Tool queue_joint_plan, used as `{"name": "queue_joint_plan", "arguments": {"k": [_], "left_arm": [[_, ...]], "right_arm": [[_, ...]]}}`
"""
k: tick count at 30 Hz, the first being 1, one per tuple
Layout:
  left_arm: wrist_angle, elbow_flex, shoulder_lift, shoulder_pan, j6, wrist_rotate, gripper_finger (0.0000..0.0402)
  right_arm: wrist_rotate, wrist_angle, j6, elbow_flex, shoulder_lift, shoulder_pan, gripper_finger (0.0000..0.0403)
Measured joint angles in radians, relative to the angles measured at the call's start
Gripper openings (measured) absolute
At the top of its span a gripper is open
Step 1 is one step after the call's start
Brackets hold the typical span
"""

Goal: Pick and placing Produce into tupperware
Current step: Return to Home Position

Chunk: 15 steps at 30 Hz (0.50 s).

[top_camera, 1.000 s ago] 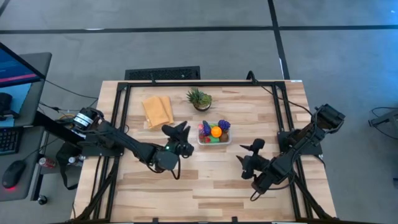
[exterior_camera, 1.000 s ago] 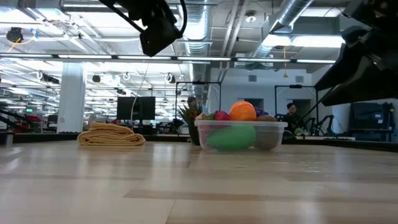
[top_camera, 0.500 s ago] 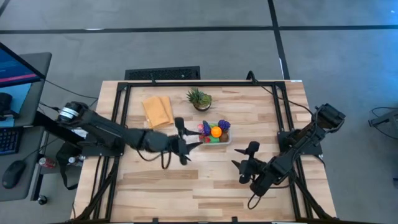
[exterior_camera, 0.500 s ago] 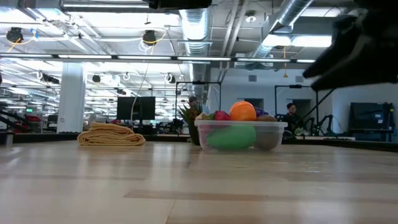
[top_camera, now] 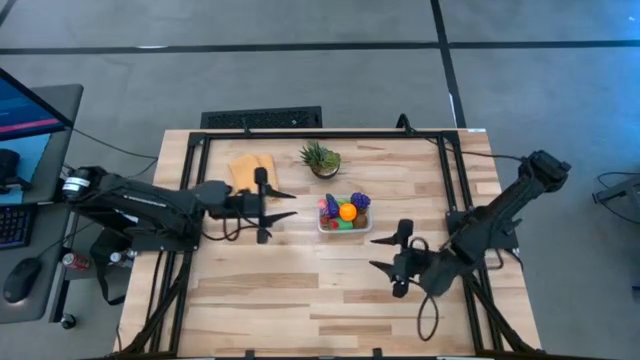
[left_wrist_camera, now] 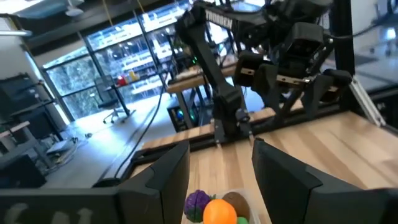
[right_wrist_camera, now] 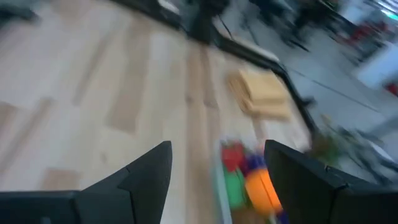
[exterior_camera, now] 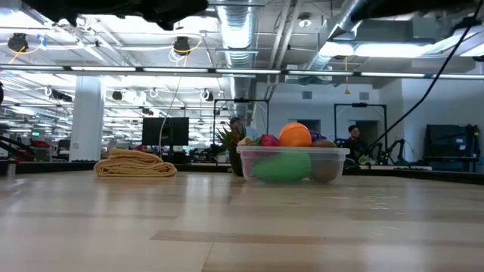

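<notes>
Left gripper [top_camera: 285, 204] pulled back from tub [top_camera: 321, 227] toward cloth [top_camera: 245, 168]; right gripper [top_camera: 388, 262] swung away too. Both empty, fingers apart. Produce [top_camera: 347, 211] piled in tub, mid-table; none seen loose. Return-home judged underway; next, arms to be folded fully back.

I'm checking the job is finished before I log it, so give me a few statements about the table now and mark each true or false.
The orange fruit sits in the tupperware. True.
The left jaws hold a strawberry. False: they are open and empty, near the cloth.
The plant stands inside the tupperware. False: it stands on the table, apart.
The cloth lies outside the tupperware. True.
The right jaws, over the table's right half, are open. True.
</notes>
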Motion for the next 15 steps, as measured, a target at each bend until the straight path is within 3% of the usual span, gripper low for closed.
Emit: {"name": "queue_joint_plan", "arguments": {"k": [7, 15], "left_arm": [[0.021, -0.107, -0.140, -0.013, -0.043, 0.000, 0.0165], [-0.017, -0.149, -0.192, -0.019, -0.060, -0.003, 0.0165]], "right_arm": [[-0.402, 0.139, -0.234, 0.000, -0.089, -0.164, 0.0250], [-0.708, 0.171, -0.297, 0.000, -0.133, -0.369, 0.0250]]}}
